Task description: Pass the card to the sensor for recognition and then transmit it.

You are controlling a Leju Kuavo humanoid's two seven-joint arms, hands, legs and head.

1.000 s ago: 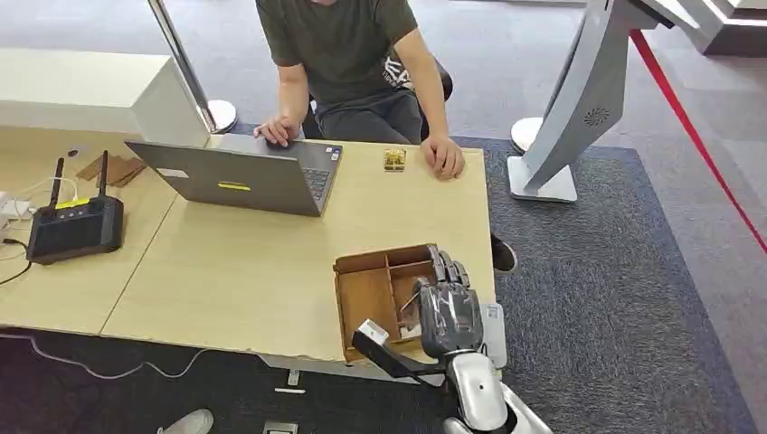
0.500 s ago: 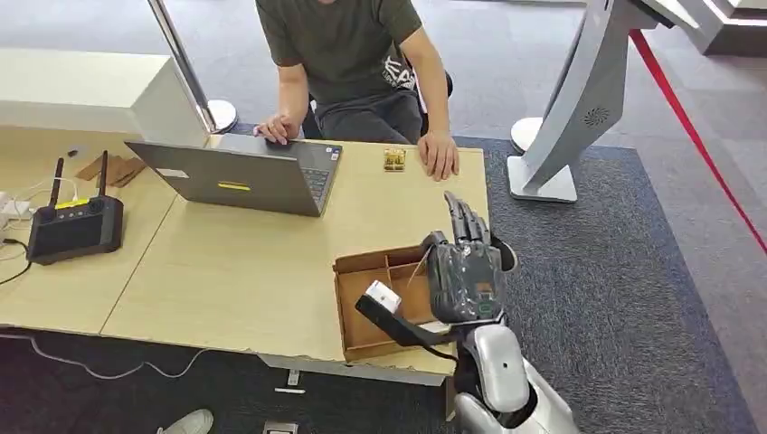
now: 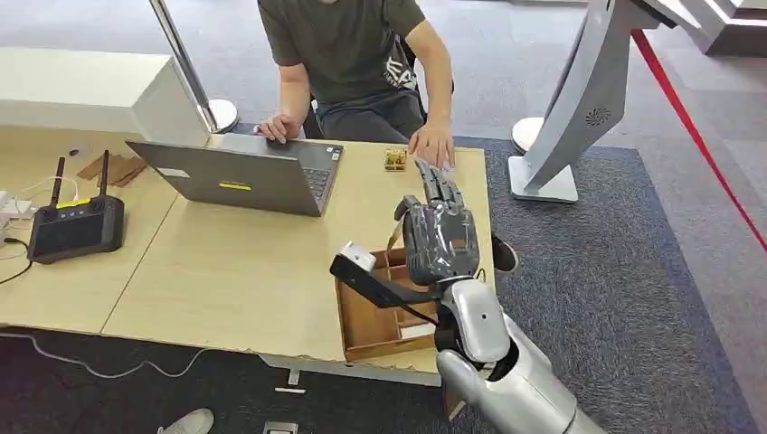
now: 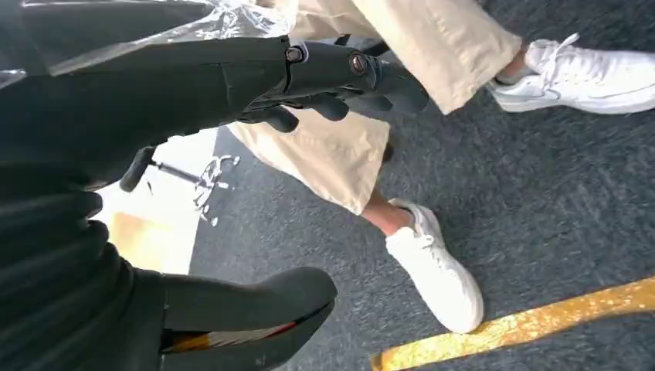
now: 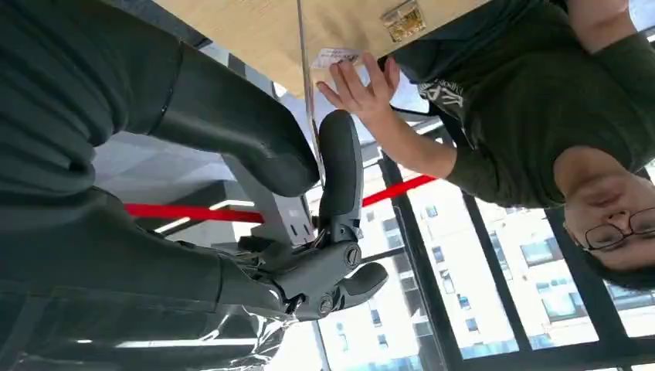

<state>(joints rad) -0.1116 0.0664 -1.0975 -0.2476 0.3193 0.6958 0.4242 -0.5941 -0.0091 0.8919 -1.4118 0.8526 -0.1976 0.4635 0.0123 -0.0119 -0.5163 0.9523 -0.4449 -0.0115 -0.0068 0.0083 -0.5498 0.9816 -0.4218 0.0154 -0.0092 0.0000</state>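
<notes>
Pale wood desk (image 3: 253, 271) on grey carpet fills the near scene, with a person seated at its far side. At the centre is the card (image 5: 306, 93), seen edge-on in the right wrist view as a thin upright sliver. It is pinched between the thick thumb and a dark finger of the right hand (image 3: 439, 237). From the head view that hand is raised above the desk's right end, fingers stretched towards the person, with the card itself hard to make out.

Just beyond the fingertips is the person's hand (image 3: 432, 145), open with fingers spread, near the robot's hand but apart from it. Beside it on the desk lies a small gold-coloured block (image 3: 394, 159). Under the robot's forearm sits a shallow wooden box (image 3: 362, 312) with compartments, at the near right edge of the desk.

Farther left stand an open grey laptop (image 3: 244, 176), where the person's other hand rests, and a black controller with two antennas (image 3: 74, 226). A white kiosk stand (image 3: 579, 99) rises from the carpet to the right.

The left hand (image 4: 232, 77) hangs over the carpet, fingers loosely extended and holding nothing, above a bystander's white shoe (image 4: 436, 270)
</notes>
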